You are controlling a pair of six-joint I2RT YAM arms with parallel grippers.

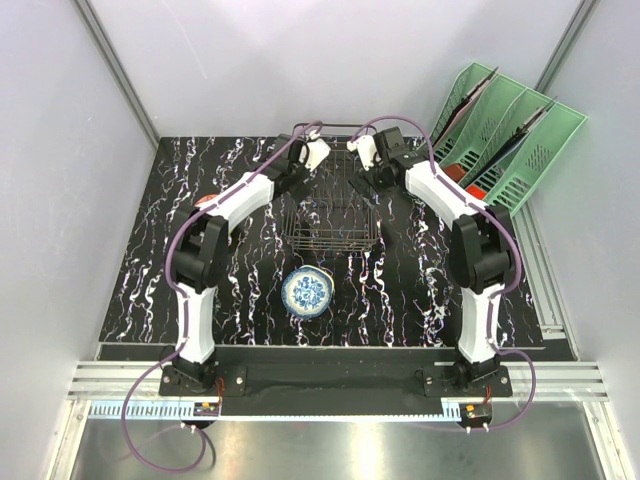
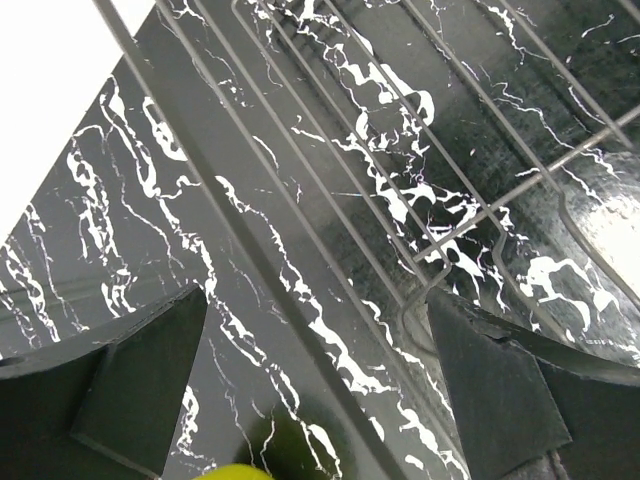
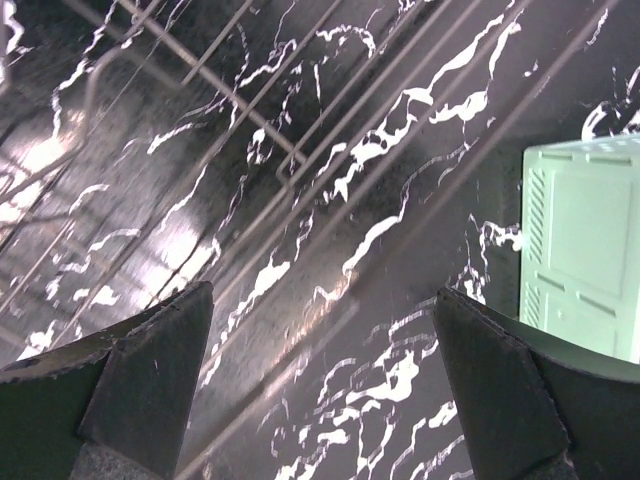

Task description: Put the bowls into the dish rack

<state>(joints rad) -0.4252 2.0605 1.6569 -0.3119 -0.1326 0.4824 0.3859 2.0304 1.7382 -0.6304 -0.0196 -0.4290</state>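
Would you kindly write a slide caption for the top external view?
Left pincer and right pincer open at the dish rack; a blue-patterned bowl sits nearer.

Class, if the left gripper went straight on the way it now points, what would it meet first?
Probably the dish rack, whose wires cross just ahead of the left gripper; the marbled tabletop lies behind them. Depth is unclear.

Tabletop (image 1: 150,270): black marble-look slab, white veins, glossy, light glare in wrist views. Dish rack (image 1: 333,240), frame centre: thin dark metal wire, slight sheen. Bowl (image 1: 307,292) just below it: glazed, shiny, blue floral on white. File organizer (image 1: 510,140), upper right: mint-green plastic, matt, slotted. Left gripper (image 2: 315,375) fingers (image 2: 120,390): dark, matt.
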